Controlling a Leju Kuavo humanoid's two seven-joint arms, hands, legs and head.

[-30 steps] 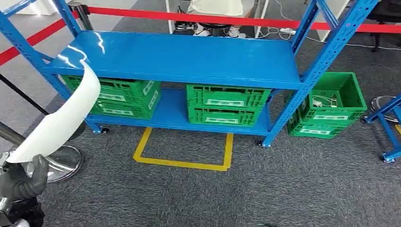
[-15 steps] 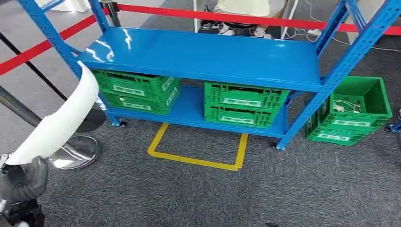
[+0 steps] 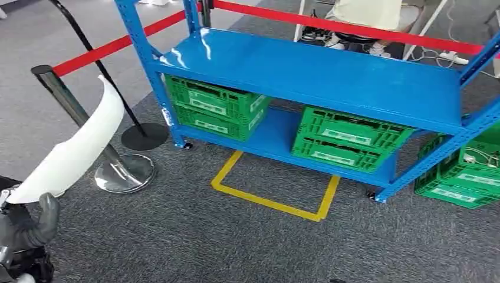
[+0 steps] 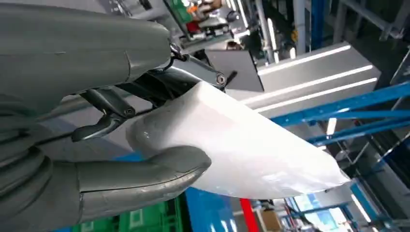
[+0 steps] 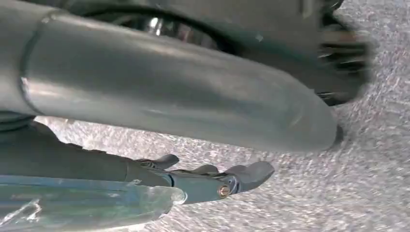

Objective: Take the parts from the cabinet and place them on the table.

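Two blue metal shelves make up the blue steel cabinet (image 3: 318, 73), which stands on grey carpet (image 3: 194, 242) behind a yellow tape rectangle (image 3: 274, 191). Green slatted plastic crates (image 3: 348, 138) sit side by side on its lower shelf, and another green crate (image 3: 463, 171) holding white cables rests on the floor at the cabinet's right end. A red barrier belt (image 3: 112, 46) runs from a chrome stanchion post (image 3: 71, 106) past the cabinet's back. The long curved white plastic part (image 3: 73, 154) rises slanting from the left robot hand (image 3: 26, 227), clear of the cabinet and well to its left. In the left wrist view that robot hand (image 4: 111, 145) clamps the part's (image 4: 251, 145) near end between thumb and dark fingers. The right robot hand (image 5: 159, 121) hangs over the carpet (image 5: 367, 159), fingers stretched out and apart, holding nothing.
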